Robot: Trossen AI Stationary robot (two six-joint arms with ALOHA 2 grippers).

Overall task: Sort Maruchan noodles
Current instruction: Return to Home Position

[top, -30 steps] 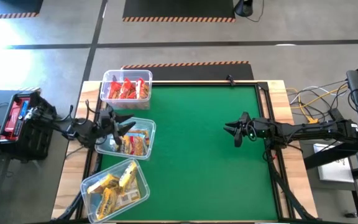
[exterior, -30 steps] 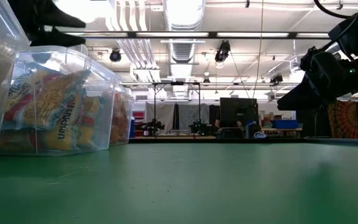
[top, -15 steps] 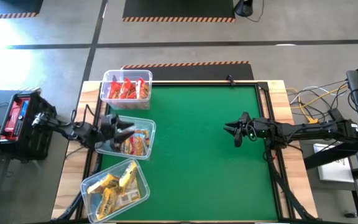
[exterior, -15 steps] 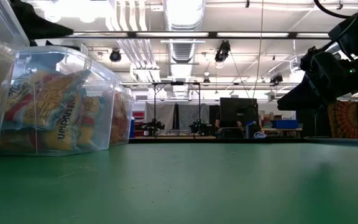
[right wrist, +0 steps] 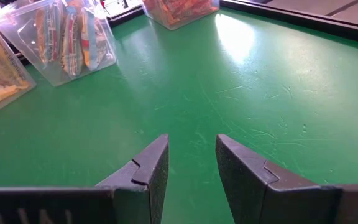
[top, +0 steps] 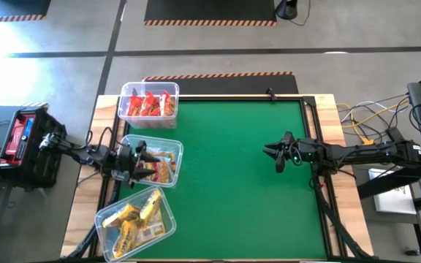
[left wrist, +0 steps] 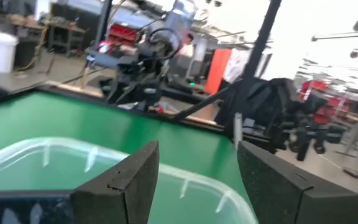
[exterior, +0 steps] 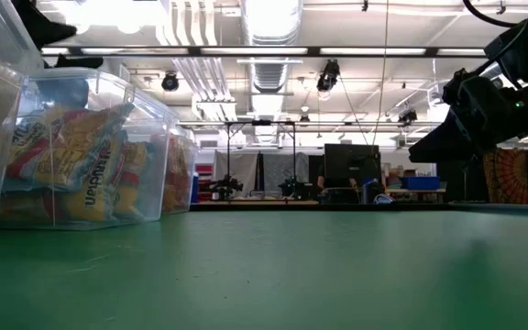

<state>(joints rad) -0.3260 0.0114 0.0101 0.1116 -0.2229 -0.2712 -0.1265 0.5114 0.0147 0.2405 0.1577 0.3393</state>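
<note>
Three clear bins stand along the table's left edge. The far bin (top: 149,102) holds red Maruchan noodles, the middle bin (top: 159,162) orange-and-blue packets (right wrist: 73,37) standing on edge, and the near bin (top: 134,216) yellow packets. My left gripper (top: 145,155) hovers open over the middle bin's left part, pointing about level toward the table's right; in the left wrist view (left wrist: 197,155) nothing is between its fingers. My right gripper (top: 275,155) stands open above the bare green mat at the right (right wrist: 191,149), holding nothing.
The green mat (top: 232,183) stretches between the bins and my right gripper. A black frame (top: 314,146) runs along the mat's right side. In the low view the middle bin (exterior: 90,147) stands at the left, with the room's racks and lights behind.
My left gripper has sunk over the middle bin and moved a little toward the table's near end. Its fingers have tipped up from slanting downward to about level. The bins and packets have kept their places.
</note>
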